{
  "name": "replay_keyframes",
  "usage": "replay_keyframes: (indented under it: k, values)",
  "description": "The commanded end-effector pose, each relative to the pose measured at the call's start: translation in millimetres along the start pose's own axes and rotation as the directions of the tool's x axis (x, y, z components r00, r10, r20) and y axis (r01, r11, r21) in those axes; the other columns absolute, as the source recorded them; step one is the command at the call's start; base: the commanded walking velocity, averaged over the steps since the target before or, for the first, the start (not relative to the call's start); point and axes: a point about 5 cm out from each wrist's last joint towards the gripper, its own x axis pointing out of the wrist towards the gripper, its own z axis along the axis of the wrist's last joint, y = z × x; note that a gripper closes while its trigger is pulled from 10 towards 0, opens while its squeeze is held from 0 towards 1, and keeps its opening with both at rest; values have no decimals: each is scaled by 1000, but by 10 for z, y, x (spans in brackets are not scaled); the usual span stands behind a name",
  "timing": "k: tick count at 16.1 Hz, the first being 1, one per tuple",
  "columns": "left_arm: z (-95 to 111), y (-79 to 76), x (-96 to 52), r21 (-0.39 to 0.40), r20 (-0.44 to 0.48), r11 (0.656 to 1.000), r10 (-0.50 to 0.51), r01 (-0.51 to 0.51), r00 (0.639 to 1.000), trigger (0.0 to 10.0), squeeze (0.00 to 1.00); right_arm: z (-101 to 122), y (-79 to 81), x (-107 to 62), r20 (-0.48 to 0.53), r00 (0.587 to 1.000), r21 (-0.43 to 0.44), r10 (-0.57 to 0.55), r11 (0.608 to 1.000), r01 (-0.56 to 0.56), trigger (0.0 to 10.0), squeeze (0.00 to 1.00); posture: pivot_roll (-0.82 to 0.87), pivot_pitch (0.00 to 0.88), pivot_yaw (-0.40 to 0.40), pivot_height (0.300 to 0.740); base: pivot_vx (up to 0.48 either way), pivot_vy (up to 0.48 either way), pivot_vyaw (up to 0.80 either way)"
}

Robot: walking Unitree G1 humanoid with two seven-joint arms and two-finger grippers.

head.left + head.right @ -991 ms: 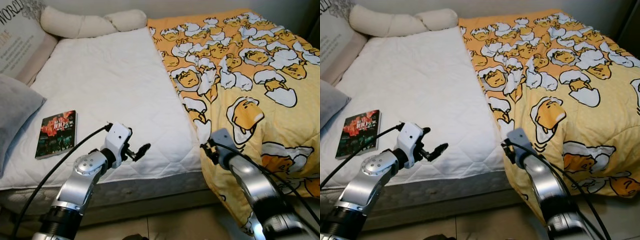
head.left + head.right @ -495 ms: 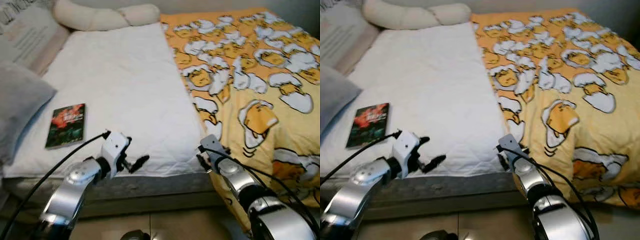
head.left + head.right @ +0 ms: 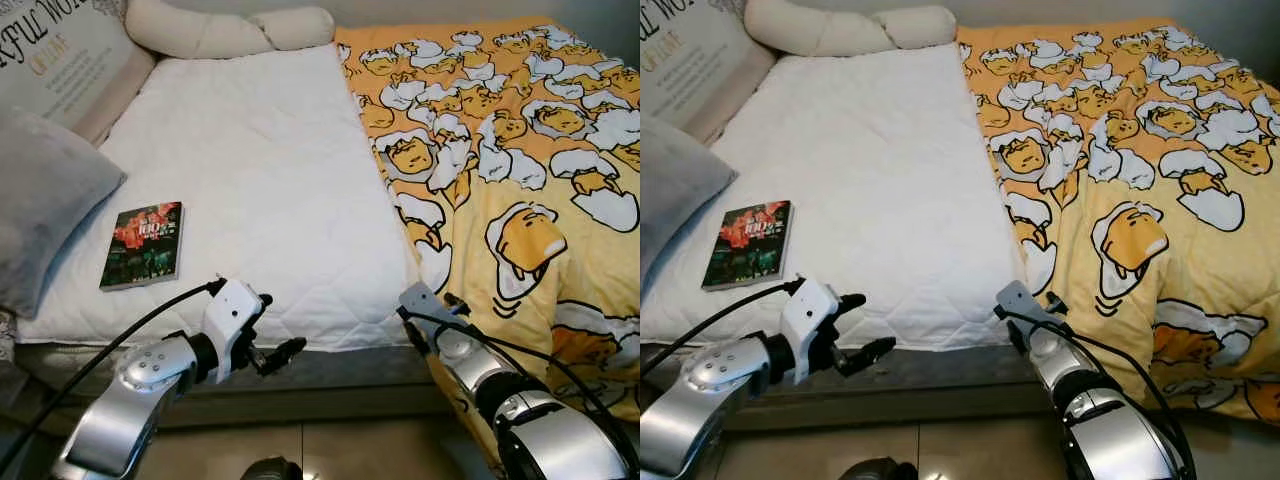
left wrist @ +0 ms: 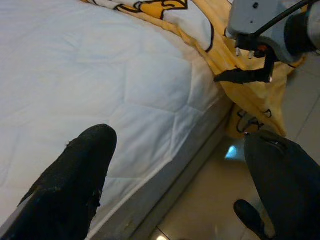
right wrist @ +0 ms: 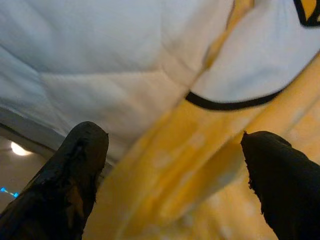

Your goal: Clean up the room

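**Spotter:** Bedroom status? What's in front of you?

**Operator:** Bed (image 3: 250,180) fills my head view: bare white quilted mattress from centre to nine o'clock, and a yellow cartoon-print blanket (image 3: 520,170) pushed over to the three o'clock half. Pillows (image 3: 50,180) sit stacked at nine to ten o'clock, with a cream bolster (image 3: 225,30) along the far edge at twelve.

**Spotter:** How far along is the tidying?

**Operator:** Barely started, I'd judge. The blanket covers half the bed and spills over the near edge at four o'clock, so it wants spreading. A book (image 3: 143,245) lies loose on the mattress at nine o'clock, flat, cover up, long axis running roughly twelve to six, tilted slightly; its title end points to twelve.

**Spotter:** And the arms?

**Operator:** My left gripper (image 3: 275,352) hovers at the bed's near edge at seven o'clock, jaws spread wide, empty. My right gripper (image 5: 175,165) is at five o'clock, jaws also wide apart, straddling the blanket's edge where it meets the mattress, gripping nothing yet.
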Motion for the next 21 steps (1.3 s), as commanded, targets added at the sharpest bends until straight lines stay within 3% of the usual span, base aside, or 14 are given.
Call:
replay_keyframes:
  k: [1, 6, 7, 8, 9, 13, 21]
  values:
    - [33, 0, -56, 4, -7, 1000, 3, -3, 1000, 10000, 16, 14, -20, 4, 2, 1000, 1, -12, 1000, 12, 10000, 0, 203, 102, 78, 740, 0, 0, 0]
    - [194, -12, -227, 28, -15, 1000, -3, 3, 1000, 10000, 16, -26, -81, 1, 5, 998, -9, -68, 998, 68, 10000, 0, 288, 161, 114, 740, 0, 0, 0]
    - [237, -40, -282, 29, -17, 1000, -6, 7, 1000, 10000, 20, -49, -146, 0, 2, 995, -26, -100, 995, 100, 9020, 0, 309, 183, 120, 740, 0, 0, 0]
    - [232, -61, -313, 24, -27, 1000, -6, 7, 1000, 10000, 16, -83, -159, -3, -6, 995, -26, -98, 995, 98, 1804, 0, 320, 185, 120, 740, 0, 0, 0]
    - [224, -81, -340, 21, -36, 1000, -5, 6, 999, 10000, 20, -153, -156, -12, -21, 995, -53, -94, 994, 93, 0, 0, 326, 172, 118, 740, 0, 0, 0]
    - [328, -102, -354, 35, -38, 997, -68, 69, 997, 10000, 20, -194, -289, -15, -29, 990, -128, -137, 983, 132, 0, 0, 336, 184, 96, 740, 0, 0, 0]
    - [311, -146, -397, 41, -64, 991, -124, 127, 990, 10000, 16, -151, -335, -7, -26, 991, -99, -134, 986, 131, 0, 0, 316, 192, 99, 740, 0, 0, 0]
